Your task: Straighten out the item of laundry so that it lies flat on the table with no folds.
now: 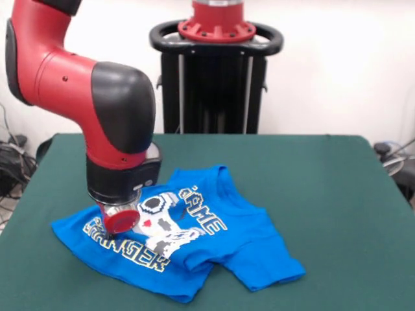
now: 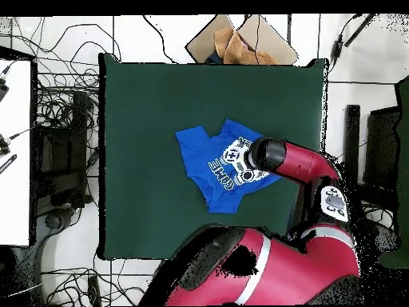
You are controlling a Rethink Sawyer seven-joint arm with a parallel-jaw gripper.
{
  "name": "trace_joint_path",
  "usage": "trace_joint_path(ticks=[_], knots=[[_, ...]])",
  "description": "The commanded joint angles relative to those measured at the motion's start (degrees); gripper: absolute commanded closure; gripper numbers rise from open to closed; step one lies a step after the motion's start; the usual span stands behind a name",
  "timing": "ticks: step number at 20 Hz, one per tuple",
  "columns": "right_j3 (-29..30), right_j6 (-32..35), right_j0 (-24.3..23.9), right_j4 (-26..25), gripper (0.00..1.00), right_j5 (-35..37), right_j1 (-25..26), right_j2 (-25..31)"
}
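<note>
T-shirt is bright blue, lying on the green table, print side up, white controller graphic and "GAME CHANGER" lettering readable. Not flat: the cloth is rumpled, a fold runs across the middle, and one part juts out toward the near right in the front view. In the overhead view the shirt sits roughly mid-table, a bit toward the side where the arm reaches in

Arm: red and black, comes down from the upper left of the front view, bends at a big black elbow joint, last link points straight down over the shirt's left part. Overhead, the arm stretches across from the base and ends over the shirt's printed area

Gripper: the red round end of the wrist sits right at the shirt's surface, over the lettering beside the controller print; looks like it is touching or just above the cloth, can't say which. Fingers are hidden, but it is clenched; can't tell whether it has any fabric

Cables litter the floor beside the table
</note>
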Motion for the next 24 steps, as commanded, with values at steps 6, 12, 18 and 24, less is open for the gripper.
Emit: trace_joint_path(ticks=[6,12,18,24], knots=[[-0.57,-11.25,-0.44,-11.41,1.00,3.65,-5.26,3.29],[3.90,-12.55,-2.63,-9.96,1.00,10.17,-13.23,8.54],[4.20,-11.48,-6.67,-10.92,1.00,3.55,-10.28,13.95],[1.80,-10.29,-6.62,-12.20,1.00,3.43,-7.72,15.94]])
